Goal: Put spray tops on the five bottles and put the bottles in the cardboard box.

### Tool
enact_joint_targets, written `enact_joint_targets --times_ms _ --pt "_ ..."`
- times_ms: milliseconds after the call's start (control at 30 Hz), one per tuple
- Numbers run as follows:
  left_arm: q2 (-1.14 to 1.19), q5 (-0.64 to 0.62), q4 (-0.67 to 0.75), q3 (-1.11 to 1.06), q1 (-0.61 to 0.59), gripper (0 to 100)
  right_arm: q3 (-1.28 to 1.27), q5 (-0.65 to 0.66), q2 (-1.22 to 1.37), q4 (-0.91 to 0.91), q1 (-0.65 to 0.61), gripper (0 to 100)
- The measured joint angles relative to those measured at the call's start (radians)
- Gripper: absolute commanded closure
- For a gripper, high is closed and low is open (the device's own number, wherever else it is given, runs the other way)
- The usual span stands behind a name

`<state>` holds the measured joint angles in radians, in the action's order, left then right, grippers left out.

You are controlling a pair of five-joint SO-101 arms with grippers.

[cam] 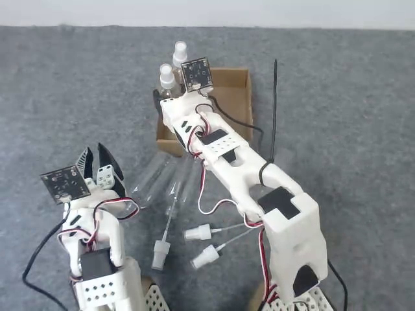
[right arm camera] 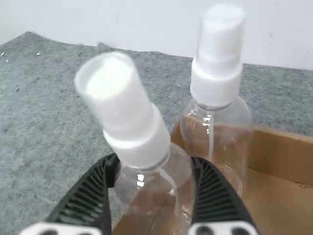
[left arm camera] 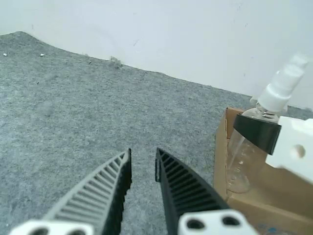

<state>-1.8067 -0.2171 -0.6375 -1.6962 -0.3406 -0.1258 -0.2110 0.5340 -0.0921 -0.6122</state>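
My right gripper (right arm camera: pixel 154 165) is shut on a clear bottle (right arm camera: pixel 146 181) with a white spray top (right arm camera: pixel 122 107), tilted over the far left corner of the cardboard box (cam: pixel 237 81). A second topped bottle (right arm camera: pixel 215 112) stands upright in the box just behind it (cam: pixel 179 53). In the high view the held bottle (cam: pixel 167 78) rises in front of the right gripper (cam: pixel 168 97). Clear bottles without tops (cam: pixel 150 178) lie on the carpet between the arms. Three loose spray tops (cam: pixel 198 232) lie nearer the arm bases. My left gripper (cam: pixel 96 155) is nearly shut and holds nothing, left of the lying bottles.
Grey carpet (cam: pixel 350 116) covers the table. A black cable (cam: pixel 273 110) runs past the right side of the box. The left wrist view shows the box corner (left arm camera: pixel 222 132) and the held bottle (left arm camera: pixel 244 156) off to one side, with bare carpet ahead.
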Motion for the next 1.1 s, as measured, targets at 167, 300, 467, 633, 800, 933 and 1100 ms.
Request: enact_joint_targets --times_ms 167,300,467,633,800,933,1100 --pt "0.000 0.000 0.000 0.000 0.000 92 0.000 0.000 0.000 0.000 0.000 99.1" --pt "0.000 0.000 0.000 0.000 0.000 92 0.000 0.000 0.000 0.000 0.000 90.9" --pt "0.000 0.000 0.000 0.000 0.000 92 0.000 0.000 0.000 0.000 0.000 79.4" --pt "0.000 0.000 0.000 0.000 0.000 92 -0.029 0.000 0.034 0.031 0.003 79.0" --pt "0.000 0.000 0.000 0.000 0.000 92 -0.028 0.000 0.052 0.069 0.008 79.0" --pt "0.000 0.000 0.000 0.000 0.000 92 -0.028 0.000 0.052 0.069 0.008 79.0" --pt "0.000 0.000 0.000 0.000 0.000 92 -0.028 0.000 0.052 0.069 0.008 79.0"
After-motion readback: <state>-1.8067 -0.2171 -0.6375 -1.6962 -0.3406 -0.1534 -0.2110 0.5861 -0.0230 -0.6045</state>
